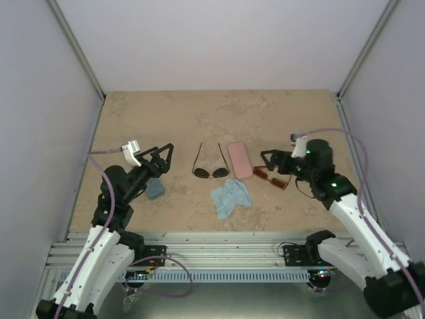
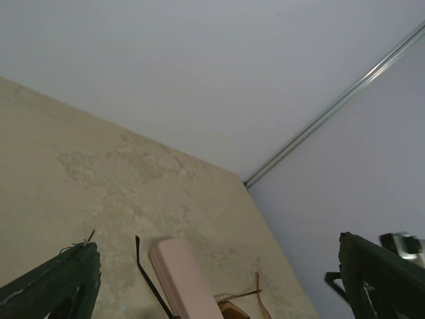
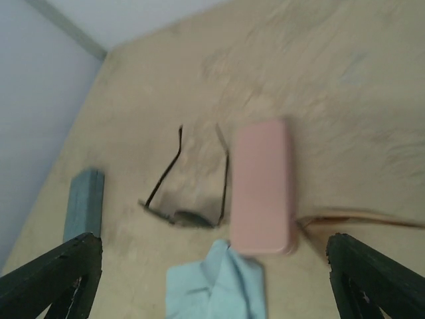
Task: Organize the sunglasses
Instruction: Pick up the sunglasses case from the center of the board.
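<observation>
The black wire sunglasses (image 1: 210, 170) lie mid-counter, temples unfolded toward the far side, just left of the pink case (image 1: 240, 160). The amber sunglasses (image 1: 271, 178) lie just right of that case, by its near end. The right claw (image 1: 266, 163) hangs over the amber pair, spread wide with nothing between its fingers; whether a fingertip touches the frame is hard to tell from above. A crumpled light blue cloth (image 1: 230, 197) sits just near of the black pair and the pink case. Further left, a blue case (image 1: 155, 189) lies near the left claw (image 1: 163, 153), which is spread fully, empty, and held above the sandy counter (image 1: 199, 113).
</observation>
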`<action>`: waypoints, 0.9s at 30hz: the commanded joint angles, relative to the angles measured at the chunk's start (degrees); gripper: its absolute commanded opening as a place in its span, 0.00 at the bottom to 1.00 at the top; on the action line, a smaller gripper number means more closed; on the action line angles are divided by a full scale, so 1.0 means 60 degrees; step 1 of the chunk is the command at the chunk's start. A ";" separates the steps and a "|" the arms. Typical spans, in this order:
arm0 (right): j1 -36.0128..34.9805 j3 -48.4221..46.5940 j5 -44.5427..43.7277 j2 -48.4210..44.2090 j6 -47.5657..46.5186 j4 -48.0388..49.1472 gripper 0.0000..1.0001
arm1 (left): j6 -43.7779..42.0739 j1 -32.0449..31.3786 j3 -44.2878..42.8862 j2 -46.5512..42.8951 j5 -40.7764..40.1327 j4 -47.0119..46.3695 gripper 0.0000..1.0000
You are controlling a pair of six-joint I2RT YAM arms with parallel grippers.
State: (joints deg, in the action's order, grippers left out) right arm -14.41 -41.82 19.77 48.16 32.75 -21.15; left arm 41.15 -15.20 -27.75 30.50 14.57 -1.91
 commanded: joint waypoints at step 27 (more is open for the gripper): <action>-0.4182 -0.4802 -0.5916 0.9935 -0.2045 -0.1150 0.97 | -0.0148 0.0073 -0.0258 0.2055 0.0449 -0.1741 0.99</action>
State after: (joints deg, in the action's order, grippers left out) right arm -39.11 -69.06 -11.49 105.51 21.58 -25.21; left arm 41.74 -15.09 -27.62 43.33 16.49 -11.97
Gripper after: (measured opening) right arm 0.968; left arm 0.990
